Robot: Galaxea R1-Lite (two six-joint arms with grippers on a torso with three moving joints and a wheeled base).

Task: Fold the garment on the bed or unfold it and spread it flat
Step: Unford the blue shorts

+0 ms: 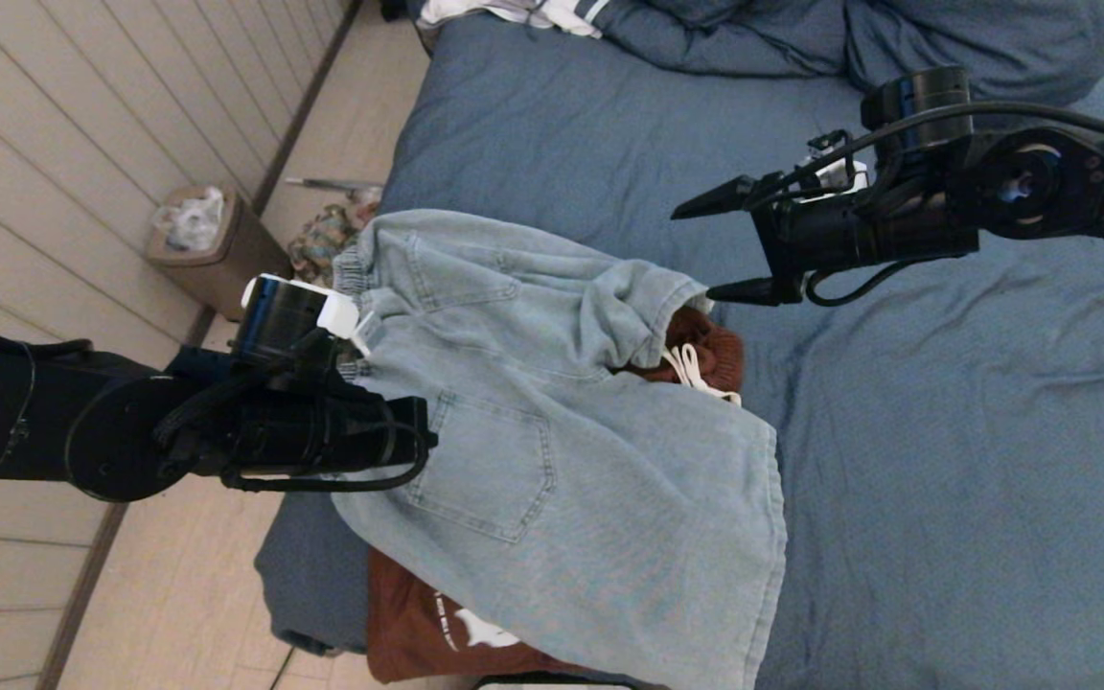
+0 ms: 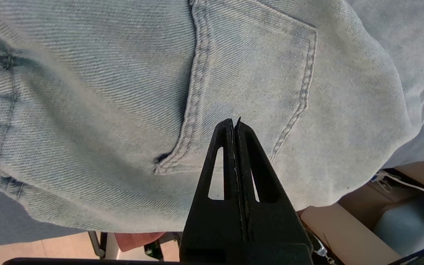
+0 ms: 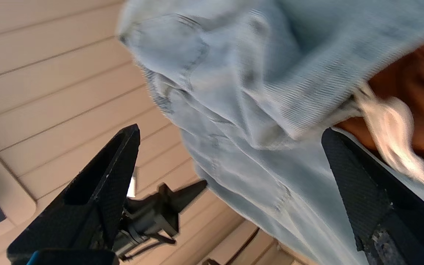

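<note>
Light-blue denim shorts (image 1: 552, 431) lie bunched and partly folded near the left edge of the bed (image 1: 945, 431), back pocket up, with one fold humped at their right side. Under them lies a rust-brown garment (image 1: 710, 350) with white drawstrings. My left gripper (image 1: 423, 436) is at the shorts' left edge, shut with nothing between its fingers; in the left wrist view the left gripper (image 2: 235, 123) points at the pocket seam of the shorts (image 2: 123, 92). My right gripper (image 1: 696, 251) hangs open just right of the humped fold, and in the right wrist view the right gripper (image 3: 230, 130) frames the shorts (image 3: 241, 73).
Blue pillows and bedding (image 1: 753, 38) are heaped at the head of the bed beside a white striped cloth (image 1: 523, 11). On the floor to the left stand a tan waste bin (image 1: 212, 244) and some clutter (image 1: 322, 235). The bed's edge runs just under the shorts.
</note>
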